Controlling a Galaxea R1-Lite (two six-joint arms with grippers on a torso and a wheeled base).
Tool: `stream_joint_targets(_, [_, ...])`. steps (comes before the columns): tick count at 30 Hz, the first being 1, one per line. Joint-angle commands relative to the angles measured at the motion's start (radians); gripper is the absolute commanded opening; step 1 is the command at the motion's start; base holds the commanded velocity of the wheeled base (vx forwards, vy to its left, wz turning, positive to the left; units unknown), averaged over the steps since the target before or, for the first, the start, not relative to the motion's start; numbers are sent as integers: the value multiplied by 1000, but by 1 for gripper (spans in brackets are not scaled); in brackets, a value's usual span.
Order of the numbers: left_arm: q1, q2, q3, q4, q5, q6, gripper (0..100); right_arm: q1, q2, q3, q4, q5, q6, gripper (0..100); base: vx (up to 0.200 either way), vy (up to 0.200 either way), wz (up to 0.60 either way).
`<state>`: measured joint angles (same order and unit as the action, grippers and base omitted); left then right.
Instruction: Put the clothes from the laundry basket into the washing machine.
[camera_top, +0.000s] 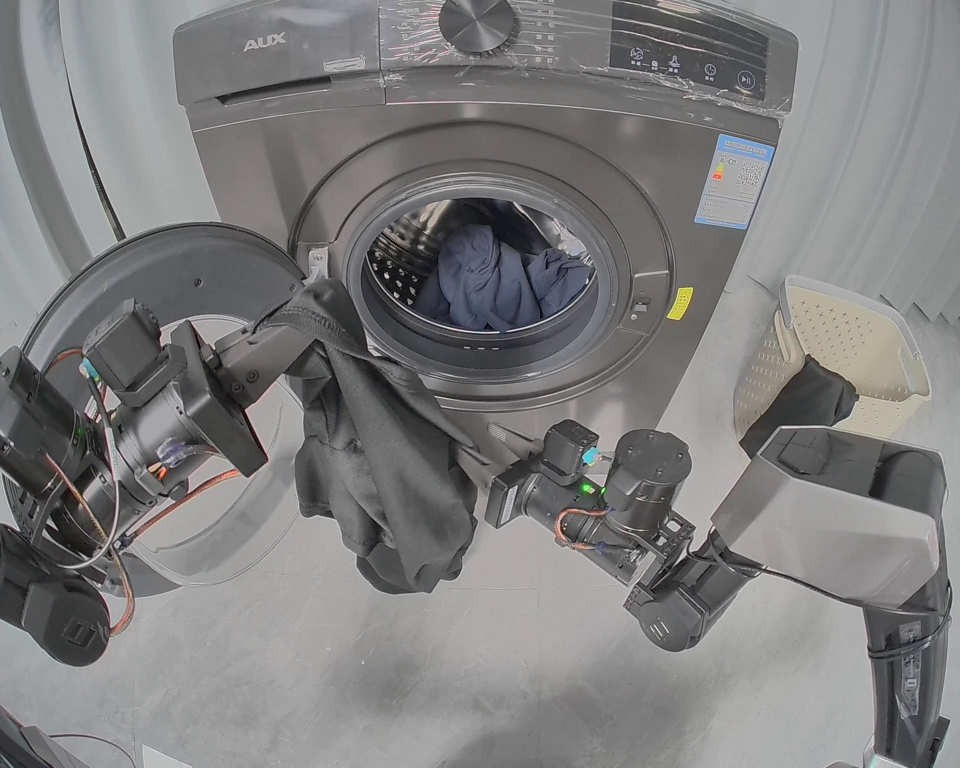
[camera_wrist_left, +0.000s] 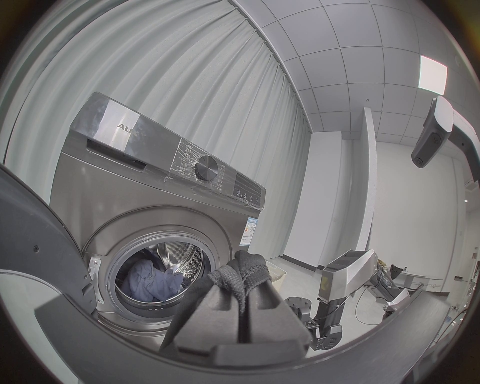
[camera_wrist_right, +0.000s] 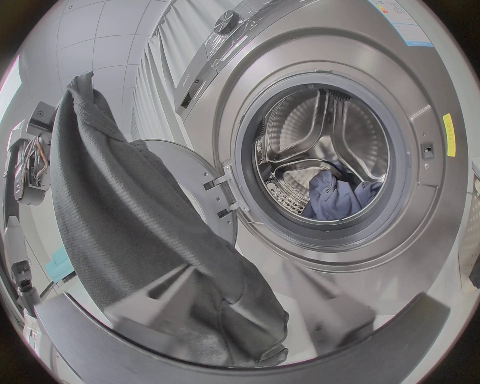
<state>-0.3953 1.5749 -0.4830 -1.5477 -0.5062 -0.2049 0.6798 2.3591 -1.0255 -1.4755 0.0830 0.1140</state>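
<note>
L gripper clamped on dark grey garment, hanging just before washing machine, door swung wide; R gripper jaws spread, midway down beside garment's edge. Navy clothes lie in drum; laundry basket at R w/ black garment.

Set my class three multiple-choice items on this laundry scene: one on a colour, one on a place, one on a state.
1. The laundry basket is: A red; B cream; C black.
2. The blue garment lies: A in the drum; B on the floor; C over the door.
3. The left tool is: A open and empty; B shut on a sock; C shut on the dark grey garment.
Answers: 1 B, its perforated sides are cream. 2 A, steel drum wall surrounds it. 3 C, the cloth is pinched in it.
</note>
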Motion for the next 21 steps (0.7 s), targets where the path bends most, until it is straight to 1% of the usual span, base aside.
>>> stream_joint_targets(1, [1,5,6,0,0,-1,0,1,2,1,-5,1,1,0,0,0,0])
stream_joint_targets(2, [1,5,6,0,0,-1,0,1,2,1,-5,1,1,0,0,0,0])
stream_joint_targets(7, [13,30,6,0,6,-4,0,-23,-167,124,-2,0,-2,0,0,0,0])
stream_joint_targets(8, [13,31,6,0,8,-4,0,-25,-172,130,0,0,-2,0,0,0,0])
stream_joint_targets(9, [15,43,6,0,14,-5,0,-36,-247,188,9,-8,-2,0,0,0,0])
stream_joint_targets(12, [13,62,3,0,17,-2,0,-54,-363,271,21,-9,-4,0,0,0,0])
stream_joint_targets(14, [12,65,4,0,18,-1,0,-62,-408,298,29,-11,-4,0,0,0,0])
stream_joint_targets(15, [10,66,6,0,18,-1,0,-69,-468,338,44,-11,-4,0,0,0,0])
stream_joint_targets(18, [12,68,6,0,21,1,0,-88,-560,400,60,-11,-13,0,0,0,0])
stream_joint_targets(20, [13,68,6,0,40,1,0,-100,-607,429,61,-17,-13,0,0,0,0])
stream_joint_targets(21, [13,68,6,0,49,1,0,-105,-626,436,61,-28,-11,0,0,0,0])
